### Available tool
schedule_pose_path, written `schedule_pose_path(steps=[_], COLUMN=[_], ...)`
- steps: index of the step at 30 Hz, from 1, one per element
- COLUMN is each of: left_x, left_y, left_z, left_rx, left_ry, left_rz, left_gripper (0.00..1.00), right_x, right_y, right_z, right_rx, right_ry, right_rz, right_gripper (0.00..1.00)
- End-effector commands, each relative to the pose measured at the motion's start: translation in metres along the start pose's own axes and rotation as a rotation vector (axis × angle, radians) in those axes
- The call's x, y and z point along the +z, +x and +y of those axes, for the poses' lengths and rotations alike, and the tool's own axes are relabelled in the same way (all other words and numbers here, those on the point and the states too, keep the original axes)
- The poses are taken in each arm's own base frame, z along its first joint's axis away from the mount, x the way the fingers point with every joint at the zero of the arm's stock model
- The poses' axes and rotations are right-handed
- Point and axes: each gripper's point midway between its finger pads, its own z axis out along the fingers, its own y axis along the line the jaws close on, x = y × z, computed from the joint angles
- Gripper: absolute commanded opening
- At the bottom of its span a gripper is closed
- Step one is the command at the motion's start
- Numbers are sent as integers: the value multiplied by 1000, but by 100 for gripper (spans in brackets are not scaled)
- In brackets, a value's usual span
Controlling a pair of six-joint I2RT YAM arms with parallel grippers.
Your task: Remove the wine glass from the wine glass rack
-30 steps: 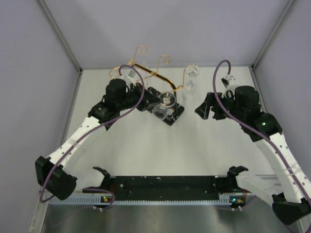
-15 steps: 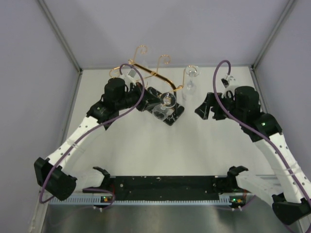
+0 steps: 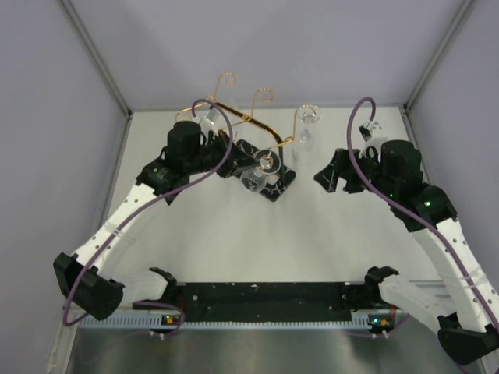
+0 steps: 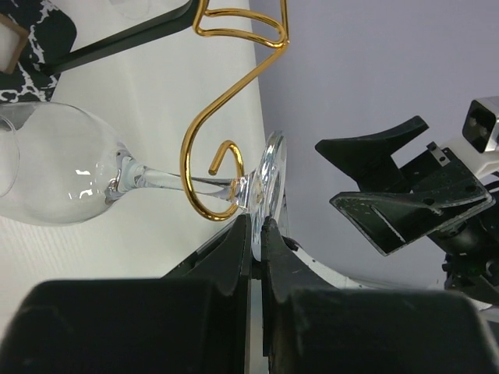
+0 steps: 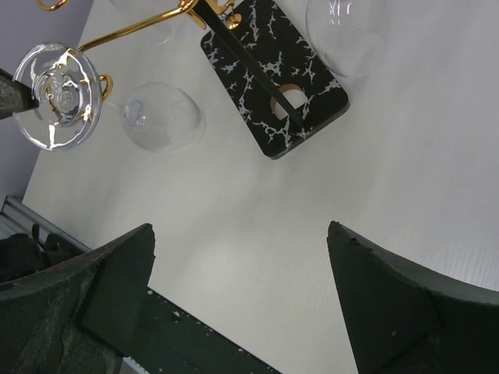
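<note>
A clear wine glass (image 4: 54, 167) hangs upside down, its stem resting in the curled end of a gold arm (image 4: 204, 160) of the wine glass rack (image 3: 234, 111). My left gripper (image 4: 257, 222) is shut on the rim of the glass's round foot (image 4: 273, 175). From above, the foot (image 3: 269, 163) and bowl (image 3: 253, 181) hang over the rack's black marbled base (image 3: 284, 178). My right gripper (image 5: 240, 227) is open and holds nothing. It hovers over bare table to the right of the rack (image 5: 273, 86), apart from the glass (image 5: 162, 117).
A second glass (image 3: 306, 123) hangs from the rack's right arm, close to my right gripper (image 3: 323, 175), and shows as a bowl (image 5: 347, 31) beside the base. Another glass (image 3: 209, 117) hangs at the rack's left. Grey walls enclose the table on three sides.
The left arm has shifted slightly toward the back with the glass foot still pinched. The right arm has risen a little. The glass's stem stays in the hook.
</note>
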Motion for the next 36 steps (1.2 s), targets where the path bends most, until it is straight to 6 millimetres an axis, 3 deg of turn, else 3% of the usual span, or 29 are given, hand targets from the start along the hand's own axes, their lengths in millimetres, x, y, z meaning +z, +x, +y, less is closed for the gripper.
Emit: schedule_pose_path(steps=[1, 5, 10, 23, 31, 36], left_x=[-25, -32, -29, -2, 9, 7], left_y=[-11, -20, -32, -61, -57, -48], left_z=[-16, -4, -3, -31, -44, -63], left_rx=[92, 83, 88, 106, 84, 77], left_ry=[41, 20, 21, 101, 166, 245], left_rz=[-73, -94, -99, -72, -31, -2], left_gripper=[0, 0, 0, 0, 0, 0], right_x=[0, 0, 2, 5, 8, 13], right_y=[-11, -10, -8, -1, 0, 0], right_z=[4, 5, 6, 3, 1, -2], right_rx=[3, 12, 17, 17, 19, 40], right_ry=[-15, -22, -26, -30, -21, -4], right_rz=[-41, -39, -33, -22, -19, -13], right_gripper=[91, 91, 91, 90, 91, 91])
